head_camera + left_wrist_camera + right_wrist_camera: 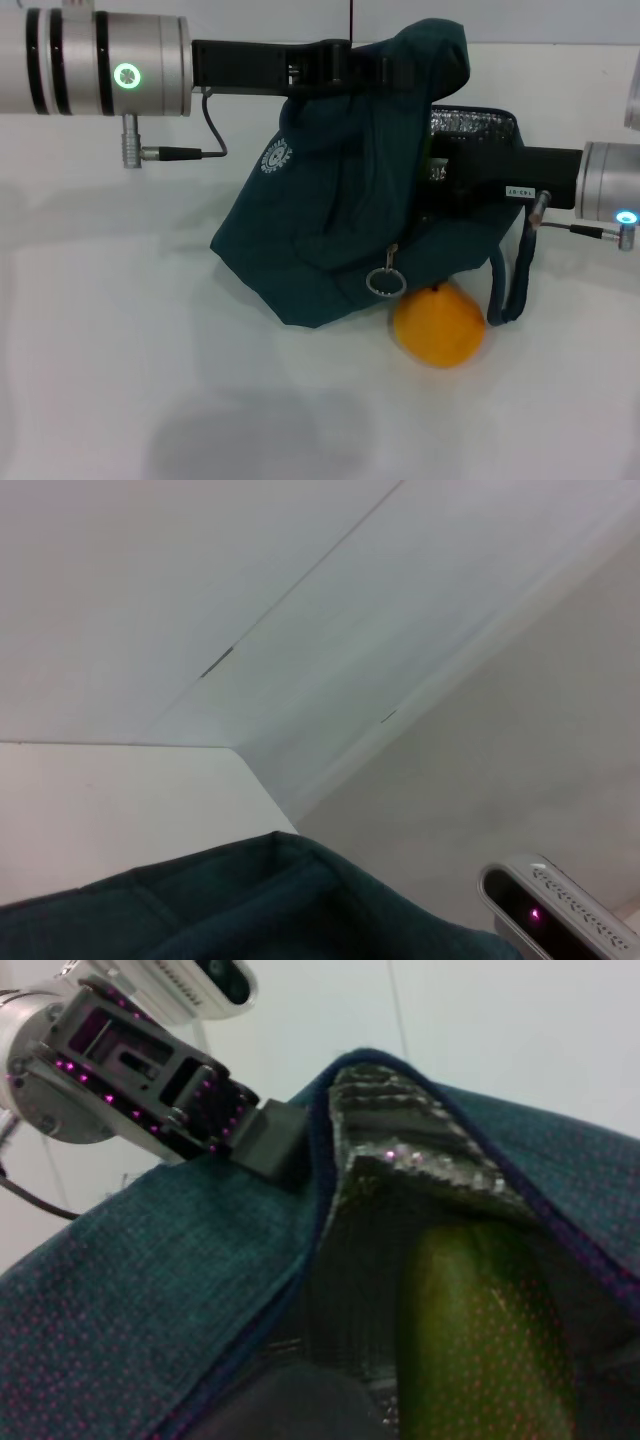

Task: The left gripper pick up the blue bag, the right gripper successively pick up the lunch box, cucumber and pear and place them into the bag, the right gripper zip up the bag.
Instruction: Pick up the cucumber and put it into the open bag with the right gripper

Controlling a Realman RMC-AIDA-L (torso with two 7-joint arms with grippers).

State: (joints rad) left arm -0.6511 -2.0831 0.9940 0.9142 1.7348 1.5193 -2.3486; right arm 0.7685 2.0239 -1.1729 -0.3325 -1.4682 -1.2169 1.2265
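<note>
Soft blue cloth makes up the bag [330, 190], which is held up by its top edge, pinched in the left gripper [345, 65]. The right gripper [445, 170] is pushed into the bag's mouth; its jaws cannot be seen. The cucumber [480, 1330] is seen inside. The pear [438, 322] is left on the table [120, 380], touching the bag. It looks smooth and round, so it is best held around its middle.

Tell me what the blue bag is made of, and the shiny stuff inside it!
The blue bag looks like soft woven cloth, matte: it sags in folds where the left pincer holds its top edge. The lining inside looks like crinkled silver foil, probably insulation, since it glints at the opening. The zipper pull seems to be a metal ring, thin and grey.
</note>
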